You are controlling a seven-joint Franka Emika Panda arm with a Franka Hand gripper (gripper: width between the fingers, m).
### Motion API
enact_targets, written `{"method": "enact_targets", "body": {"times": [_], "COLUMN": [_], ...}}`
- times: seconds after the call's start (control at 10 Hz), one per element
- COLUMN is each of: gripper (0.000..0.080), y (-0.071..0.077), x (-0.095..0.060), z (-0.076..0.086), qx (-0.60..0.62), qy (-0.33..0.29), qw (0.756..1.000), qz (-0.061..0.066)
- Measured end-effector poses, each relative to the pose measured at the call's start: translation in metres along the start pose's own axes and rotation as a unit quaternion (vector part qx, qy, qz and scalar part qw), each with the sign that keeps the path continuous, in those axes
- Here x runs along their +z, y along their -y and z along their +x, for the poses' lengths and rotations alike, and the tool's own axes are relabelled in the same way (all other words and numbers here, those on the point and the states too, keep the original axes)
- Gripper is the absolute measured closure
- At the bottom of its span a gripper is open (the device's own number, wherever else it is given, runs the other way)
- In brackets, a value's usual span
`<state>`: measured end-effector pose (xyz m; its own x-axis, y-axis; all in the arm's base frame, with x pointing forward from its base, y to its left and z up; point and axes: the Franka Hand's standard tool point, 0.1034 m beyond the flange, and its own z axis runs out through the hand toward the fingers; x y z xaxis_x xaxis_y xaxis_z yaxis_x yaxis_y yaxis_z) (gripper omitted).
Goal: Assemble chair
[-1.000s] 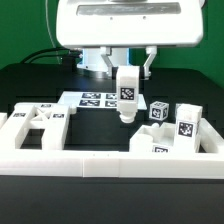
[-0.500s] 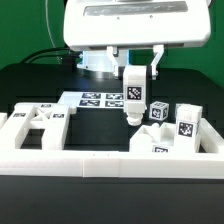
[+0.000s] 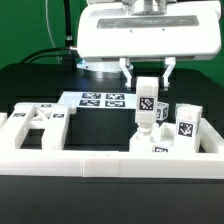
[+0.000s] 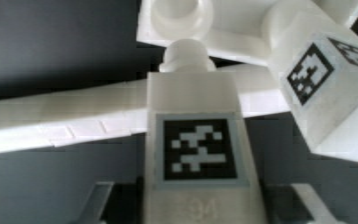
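Observation:
My gripper [image 3: 147, 82] is shut on a white square-ended chair post [image 3: 147, 104] with a marker tag on its face, and holds it upright above the table. The post's lower end hangs just over a group of white chair parts [image 3: 172, 128] at the exterior view's right: tagged blocks [image 3: 187, 122] and a flat slab [image 3: 160, 146]. In the wrist view the post [image 4: 197, 120] fills the middle between my fingers [image 4: 101, 198]. Its round tip points at a tagged block [image 4: 322, 75] and another white part [image 4: 208, 22].
A white frame-like chair part [image 3: 35, 126] lies at the exterior view's left. The marker board [image 3: 98, 99] lies flat behind the middle. A long low white border wall [image 3: 70, 162] runs along the front and up both sides.
The gripper has carried the post toward the exterior view's right and slightly lower, from beside the marker board to over the group of parts.

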<state>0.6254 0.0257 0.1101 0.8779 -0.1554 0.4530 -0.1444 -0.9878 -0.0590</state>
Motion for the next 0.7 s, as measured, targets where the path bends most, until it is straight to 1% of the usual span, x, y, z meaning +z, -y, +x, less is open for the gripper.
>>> {"method": "enact_targets", "body": {"times": [0.2,0.3,0.4,0.5,0.7], "gripper": [0.0512,0.0512,0.0512,0.0512,0.0512], "y": [0.000,0.000,0.005,0.006,0.004], "x": [0.000,-0.003,-0.004,-0.004,0.000], "z": [0.001,0.000,-0.007,-0.009,-0.014], "qx": [-0.001,-0.004,-0.008,-0.009,-0.011], "qy": [-0.006,-0.033,-0.026,-0.026,-0.022], "qw": [1.000,0.999,1.000,1.000,1.000], "qz": [0.000,-0.002,0.000,0.000,-0.002]}}
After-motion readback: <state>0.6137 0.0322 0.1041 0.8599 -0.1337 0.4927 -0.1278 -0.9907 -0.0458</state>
